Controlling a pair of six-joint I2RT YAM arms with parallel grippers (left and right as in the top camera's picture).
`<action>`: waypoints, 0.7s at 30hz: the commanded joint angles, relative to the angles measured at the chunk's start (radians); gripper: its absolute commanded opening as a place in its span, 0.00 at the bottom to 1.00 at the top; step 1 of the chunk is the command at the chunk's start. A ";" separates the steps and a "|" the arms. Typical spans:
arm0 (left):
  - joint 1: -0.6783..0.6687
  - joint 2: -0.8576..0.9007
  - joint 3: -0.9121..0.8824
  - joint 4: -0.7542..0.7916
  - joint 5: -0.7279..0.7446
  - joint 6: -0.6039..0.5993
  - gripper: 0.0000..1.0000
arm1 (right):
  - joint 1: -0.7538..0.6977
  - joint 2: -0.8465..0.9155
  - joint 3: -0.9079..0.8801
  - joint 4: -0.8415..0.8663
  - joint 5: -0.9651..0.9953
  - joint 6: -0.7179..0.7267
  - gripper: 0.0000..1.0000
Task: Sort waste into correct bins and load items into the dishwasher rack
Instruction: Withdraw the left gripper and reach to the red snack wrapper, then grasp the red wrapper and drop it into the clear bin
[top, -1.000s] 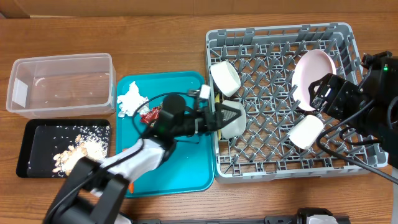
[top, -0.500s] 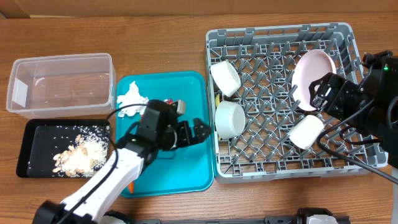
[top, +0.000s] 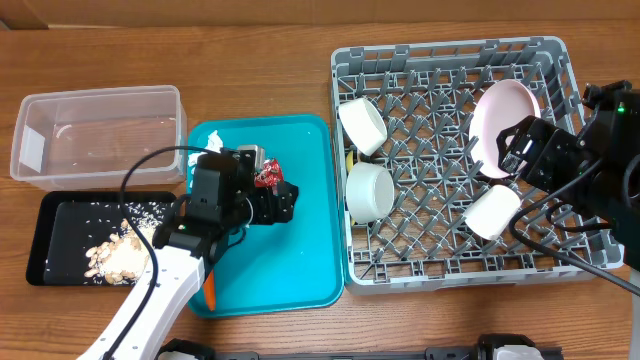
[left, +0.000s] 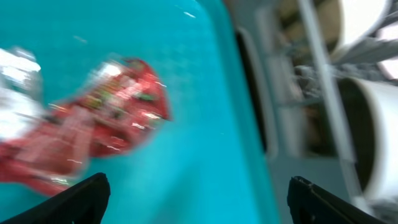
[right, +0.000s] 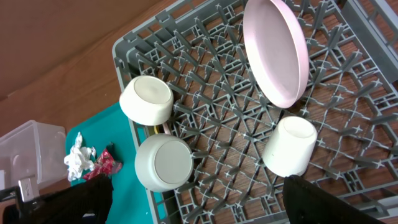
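The grey dishwasher rack (top: 450, 272) holds a pinkish plate (top: 503, 115) on edge, two cream bowls (top: 362, 125) (top: 369, 192) and a cup (top: 493, 212). My left gripper (top: 284, 202) is open and empty over the teal tray (top: 295, 265), just right of the red-and-silver wrapper (top: 267, 176). In the left wrist view the wrapper (left: 99, 118) is blurred, ahead-left of the open jaws (left: 199, 202). The white napkin (top: 207, 160) is partly hidden by the arm. My right gripper (top: 520, 150) is open and empty above the rack (right: 205, 112), near the plate (right: 277, 53).
The clear tub (top: 98, 135) stands at the far left. The black tray (top: 65, 215) in front of it holds beige scraps (top: 125, 255). An orange carrot tip (top: 210, 296) shows under my left arm. A bit of pale yellow cutlery (top: 350, 160) shows between the two bowls.
My left gripper has left the bowl in the rack and moved left over the teal tray, to beside the wrapper. The right arm has not moved.
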 joint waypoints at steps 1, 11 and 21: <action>0.003 0.054 0.039 0.008 -0.178 0.154 0.93 | -0.004 -0.004 0.002 0.006 0.010 -0.002 0.91; 0.002 0.269 0.040 0.177 -0.293 0.203 1.00 | -0.004 -0.003 0.002 0.003 0.009 -0.002 0.91; -0.022 0.377 0.039 0.211 -0.276 0.207 0.80 | -0.004 -0.003 0.002 -0.010 0.009 -0.002 0.91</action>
